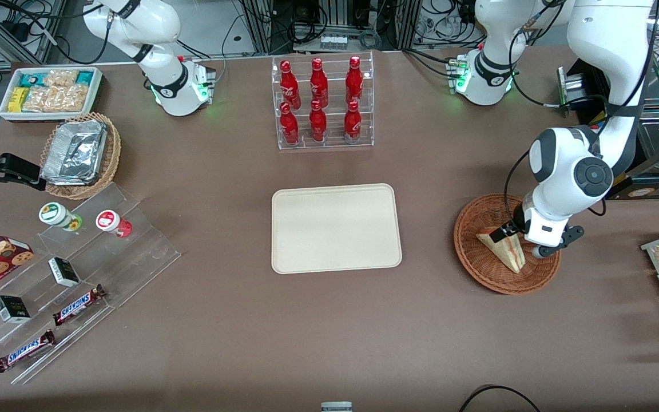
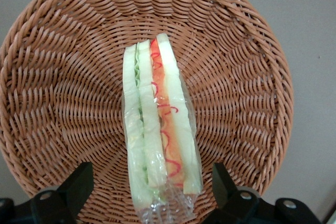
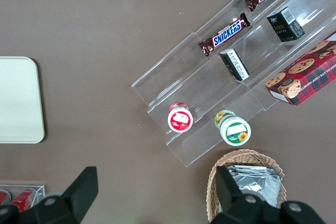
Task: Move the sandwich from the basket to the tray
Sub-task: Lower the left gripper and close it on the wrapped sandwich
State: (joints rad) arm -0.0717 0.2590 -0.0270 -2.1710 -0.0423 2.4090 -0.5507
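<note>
Worktop [image 1: 249, 320] is brown, everything sits on it. Tray [image 1: 336, 228] lies flat mid-worktop with nothing on it, nearer the front camera than the clear rack of red bottles [image 1: 321, 100]. Basket [image 1: 481, 220] sits toward the working arm's end, well apart from the tray. Stepped clear display [image 1: 72, 274] with snack bars and small boxes is toward the parked arm's end, near a lighter wicker basket of foil containers [image 1: 78, 154].

Left arm's gripper [image 2: 152, 192] is low over the basket, above the sandwich [image 2: 157, 124]. Fingers [image 2: 79, 182] are spread open, one on each side of the sandwich's wide end; wrist view shows a gap on both sides, no contact.

Sandwich is in the basket, wrapped in clear film, resting on the wicker with the cut edge showing green and orange-red layers.
</note>
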